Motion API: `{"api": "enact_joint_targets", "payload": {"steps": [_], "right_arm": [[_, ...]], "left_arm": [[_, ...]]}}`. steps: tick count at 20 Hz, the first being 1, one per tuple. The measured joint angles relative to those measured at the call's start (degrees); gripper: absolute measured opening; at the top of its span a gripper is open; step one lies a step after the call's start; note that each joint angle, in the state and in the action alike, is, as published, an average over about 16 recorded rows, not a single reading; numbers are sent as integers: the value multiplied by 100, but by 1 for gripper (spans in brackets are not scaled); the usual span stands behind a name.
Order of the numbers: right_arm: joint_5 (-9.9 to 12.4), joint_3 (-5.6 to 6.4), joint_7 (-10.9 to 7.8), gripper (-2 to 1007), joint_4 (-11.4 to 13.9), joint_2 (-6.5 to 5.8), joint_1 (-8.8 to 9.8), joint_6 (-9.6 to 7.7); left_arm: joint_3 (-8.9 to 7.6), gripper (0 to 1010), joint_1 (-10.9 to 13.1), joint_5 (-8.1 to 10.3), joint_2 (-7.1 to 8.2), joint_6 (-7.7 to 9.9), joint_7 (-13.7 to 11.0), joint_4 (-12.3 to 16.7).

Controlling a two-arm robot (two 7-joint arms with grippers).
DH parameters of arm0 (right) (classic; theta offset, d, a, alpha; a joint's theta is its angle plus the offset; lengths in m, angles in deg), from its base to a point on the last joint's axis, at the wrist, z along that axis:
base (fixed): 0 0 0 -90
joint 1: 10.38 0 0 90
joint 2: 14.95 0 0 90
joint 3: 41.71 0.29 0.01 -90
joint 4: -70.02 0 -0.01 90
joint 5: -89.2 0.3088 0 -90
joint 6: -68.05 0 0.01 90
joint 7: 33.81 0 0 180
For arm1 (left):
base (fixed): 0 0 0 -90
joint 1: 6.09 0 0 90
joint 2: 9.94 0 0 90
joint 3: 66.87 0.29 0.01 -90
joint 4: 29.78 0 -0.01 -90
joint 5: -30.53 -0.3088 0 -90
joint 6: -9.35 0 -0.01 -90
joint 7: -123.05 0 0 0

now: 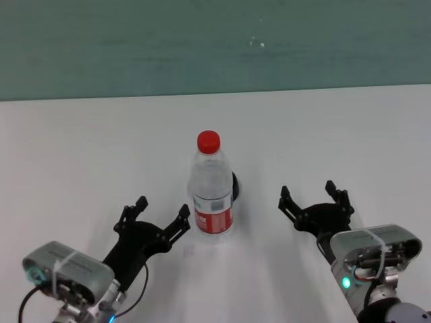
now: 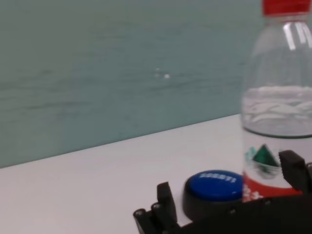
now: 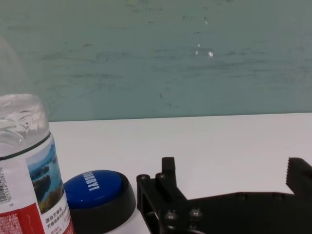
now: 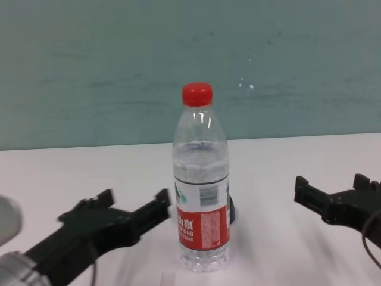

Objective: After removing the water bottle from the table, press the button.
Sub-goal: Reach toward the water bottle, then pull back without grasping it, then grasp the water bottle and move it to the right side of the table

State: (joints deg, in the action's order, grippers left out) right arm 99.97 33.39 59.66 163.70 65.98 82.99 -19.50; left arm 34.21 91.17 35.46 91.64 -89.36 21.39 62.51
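Note:
The water bottle (image 1: pixel 211 190) stands upright at the middle of the white table (image 1: pixel 81 155), clear with a red cap and red-and-white label; it also shows in the chest view (image 4: pixel 200 190), left wrist view (image 2: pixel 279 112) and right wrist view (image 3: pixel 24 165). The button (image 1: pixel 235 186) sits just behind the bottle, mostly hidden; its blue dome on a black base shows in the left wrist view (image 2: pixel 213 191) and right wrist view (image 3: pixel 95 192). My left gripper (image 1: pixel 161 214) is open, just left of the bottle, not touching it. My right gripper (image 1: pixel 308 196) is open, well to the bottle's right.
A teal wall (image 1: pixel 215 40) rises behind the table's far edge. Nothing else stands on the white tabletop (image 4: pixel 71 179).

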Motion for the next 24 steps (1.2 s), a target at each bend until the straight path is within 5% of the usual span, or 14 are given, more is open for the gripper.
{"api": "enact_joint_targets", "payload": {"steps": [12, 24], "right_arm": [[0, 0, 0, 1002, 0, 0, 0, 0], [0, 0, 0, 1002, 0, 0, 0, 0]], "left_arm": [[-453, 1003, 528, -124, -12, -8, 300, 447], [-665, 1003, 305, -258, 47, -71, 192, 306]]}}
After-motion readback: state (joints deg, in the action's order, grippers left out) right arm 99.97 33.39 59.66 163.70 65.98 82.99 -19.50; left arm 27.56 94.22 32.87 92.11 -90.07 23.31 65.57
